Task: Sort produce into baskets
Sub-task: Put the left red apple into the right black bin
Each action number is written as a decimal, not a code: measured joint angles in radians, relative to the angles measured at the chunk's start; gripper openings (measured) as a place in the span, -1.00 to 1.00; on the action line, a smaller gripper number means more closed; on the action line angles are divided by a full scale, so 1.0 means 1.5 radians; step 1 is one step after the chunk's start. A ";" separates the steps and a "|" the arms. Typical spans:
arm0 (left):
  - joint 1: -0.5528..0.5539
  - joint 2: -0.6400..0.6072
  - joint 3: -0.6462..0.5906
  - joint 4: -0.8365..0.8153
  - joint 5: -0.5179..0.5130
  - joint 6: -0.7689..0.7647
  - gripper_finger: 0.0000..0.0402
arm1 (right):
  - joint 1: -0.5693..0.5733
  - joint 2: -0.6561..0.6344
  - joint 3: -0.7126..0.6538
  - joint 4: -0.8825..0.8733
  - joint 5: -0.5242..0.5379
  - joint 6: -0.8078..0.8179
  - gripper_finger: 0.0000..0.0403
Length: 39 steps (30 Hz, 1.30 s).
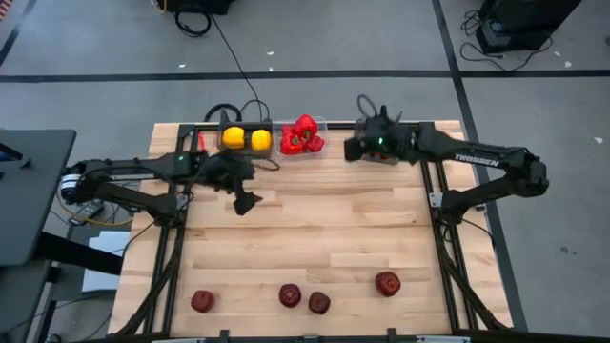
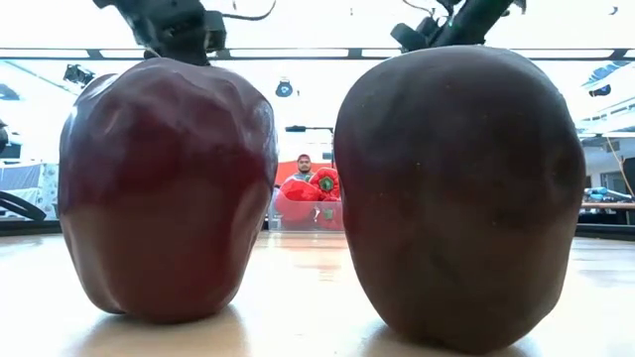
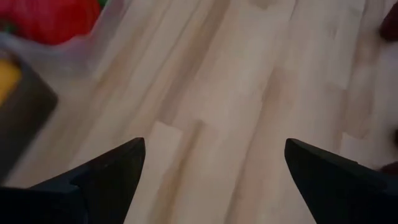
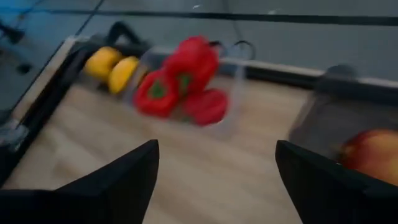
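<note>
Four dark red apples (image 1: 289, 295) are left near the table's (image 1: 315, 219) front edge. Both claws, left claw (image 1: 246, 202) and right claw (image 1: 351, 150), are held open and empty; a glancing approach could roll one off.

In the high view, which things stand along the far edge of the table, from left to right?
Yellow peppers in a dark bin → red peppers in the clear bin → right gripper, its fingers open, over the third bin.

Dark jointed arms — white lettering on right arm (image 1: 477, 161), green light.
</note>
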 joint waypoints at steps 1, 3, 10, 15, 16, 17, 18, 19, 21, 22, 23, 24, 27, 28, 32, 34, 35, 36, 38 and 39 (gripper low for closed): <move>-0.012 -0.015 -0.014 0.000 -0.006 -0.025 0.95 | 0.027 0.001 0.000 0.002 0.006 0.010 0.63; -0.044 -0.043 -0.044 -0.005 -0.008 -0.049 0.95 | 0.077 0.002 0.000 0.023 0.009 0.026 0.63; -0.219 -0.092 -0.118 -0.064 0.000 -0.131 0.95 | 0.240 0.035 0.000 0.238 -0.095 -0.065 0.62; -0.343 -0.081 -0.131 -0.087 -0.002 -0.256 0.95 | 0.310 0.066 0.000 0.298 -0.097 -0.075 0.62; -0.361 -0.079 -0.134 -0.091 -0.020 -0.280 0.95 | 0.323 0.071 0.000 0.298 -0.097 -0.075 0.62; -0.376 -0.074 -0.134 -0.099 -0.033 -0.303 0.94 | 0.337 0.078 0.000 0.303 -0.095 -0.076 0.62; -0.387 -0.069 -0.135 -0.105 -0.040 -0.327 0.94 | 0.351 0.082 0.000 0.307 -0.094 -0.077 0.62; -0.395 -0.064 -0.135 -0.107 -0.040 -0.350 0.94 | 0.365 0.089 0.000 0.309 -0.085 -0.082 0.62; -0.414 -0.049 -0.135 -0.105 -0.038 -0.396 0.94 | 0.395 0.102 0.000 0.324 -0.060 -0.098 0.62; -0.424 -0.042 -0.135 -0.104 -0.036 -0.416 0.94 | 0.409 0.107 0.000 0.334 -0.042 -0.110 0.62; -0.435 -0.035 -0.135 -0.100 -0.036 -0.431 0.94 | 0.423 0.112 0.000 0.344 -0.022 -0.124 0.62; -0.443 -0.028 -0.135 -0.094 -0.034 -0.441 0.94 | 0.436 0.117 0.000 0.354 -0.001 -0.140 0.62; -0.469 -0.002 -0.134 -0.094 -0.033 -0.493 0.83 | 0.466 0.140 0.000 0.403 0.025 -0.181 0.62; -0.476 0.005 -0.134 -0.092 -0.033 -0.508 0.76 | 0.471 0.150 0.000 0.422 0.022 -0.182 0.62; -0.503 0.024 -0.134 -0.072 -0.008 -0.561 0.37 | 0.477 0.191 0.000 0.491 0.023 -0.139 0.62; -0.520 0.027 -0.134 -0.051 0.009 -0.595 0.19 | 0.470 0.205 0.001 0.480 0.008 -0.033 0.60; -0.533 0.027 -0.134 -0.033 0.014 -0.614 0.11 | 0.469 0.213 0.001 0.478 -0.013 -0.002 0.59; -0.547 0.025 -0.134 -0.013 0.017 -0.630 0.05 | 0.468 0.220 0.001 0.472 -0.028 0.012 0.58; -0.583 0.024 -0.133 0.026 0.026 -0.668 -0.03 | 0.478 0.231 0.001 0.459 -0.026 0.040 0.56; -0.601 0.024 -0.133 0.038 0.026 -0.691 -0.04 | 0.486 0.233 0.001 0.454 -0.016 0.056 0.56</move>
